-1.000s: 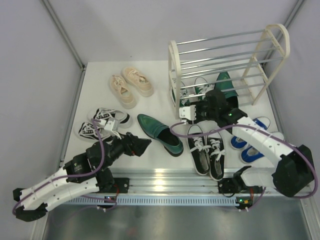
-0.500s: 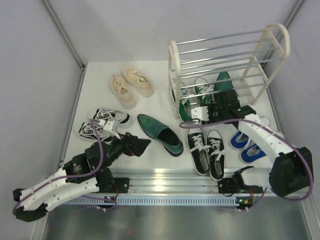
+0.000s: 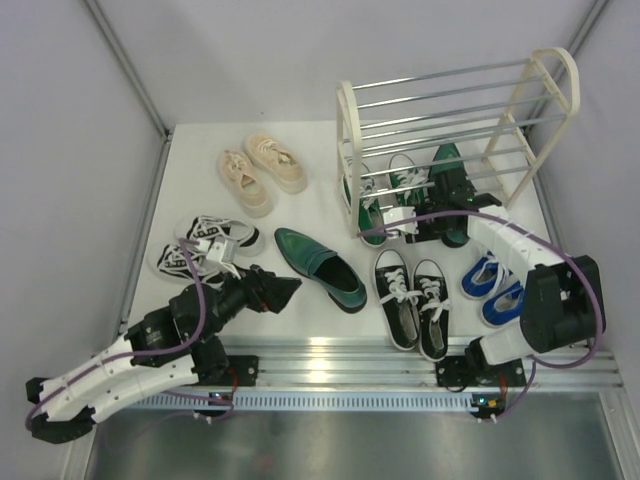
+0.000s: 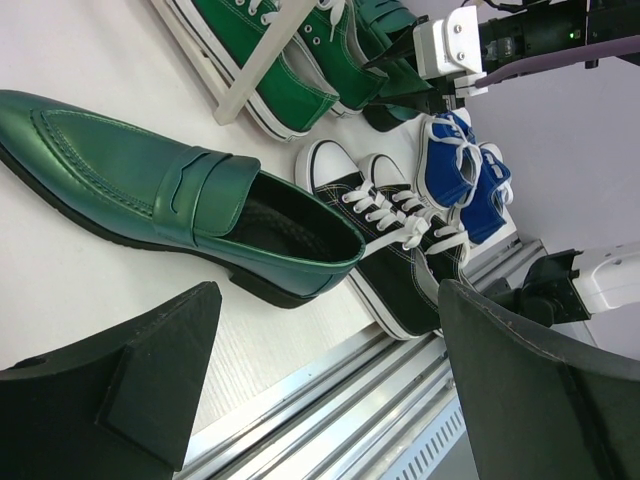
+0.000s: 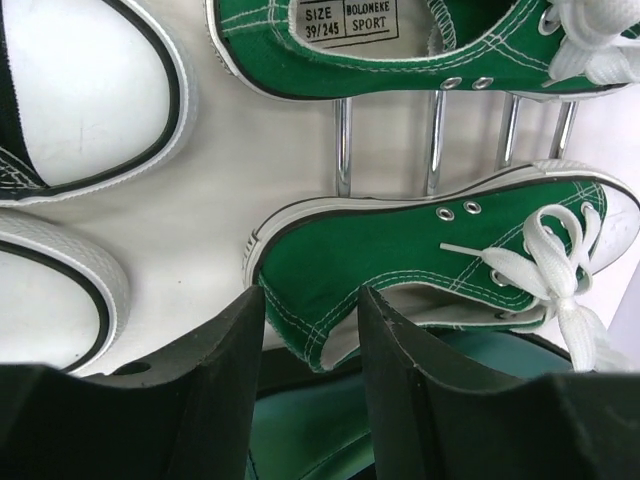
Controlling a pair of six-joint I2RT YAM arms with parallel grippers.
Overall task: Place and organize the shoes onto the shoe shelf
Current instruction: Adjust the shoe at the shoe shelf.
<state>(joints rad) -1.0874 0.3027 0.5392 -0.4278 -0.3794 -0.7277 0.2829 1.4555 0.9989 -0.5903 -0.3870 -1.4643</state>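
At table (image 3: 200,150) back right, one shoe shelf (image 3: 350,130), pale arched ends, thin silver rods, held two green canvas sneakers (image 3: 372,200) and one glossy loafer (image 3: 452,175). Loose: one green loafer (image 3: 320,265), two each black (image 3: 410,295), blue (image 3: 490,285), cream (image 3: 262,170), striped sneakers (image 3: 205,245). Left claw (image 3: 288,288) gaped empty; couldn't tell whether right claw (image 5: 310,300) gripped anything.

The loafer (image 4: 150,170) shines glossy and smooth; the green sneakers (image 5: 400,255) are matt canvas; the rods (image 5: 343,150) are bright metal.

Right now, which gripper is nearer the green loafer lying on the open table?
Left. The left gripper sits open just beside the loafer; the right gripper is farther off, down at the shoe shelf's bottom tier.
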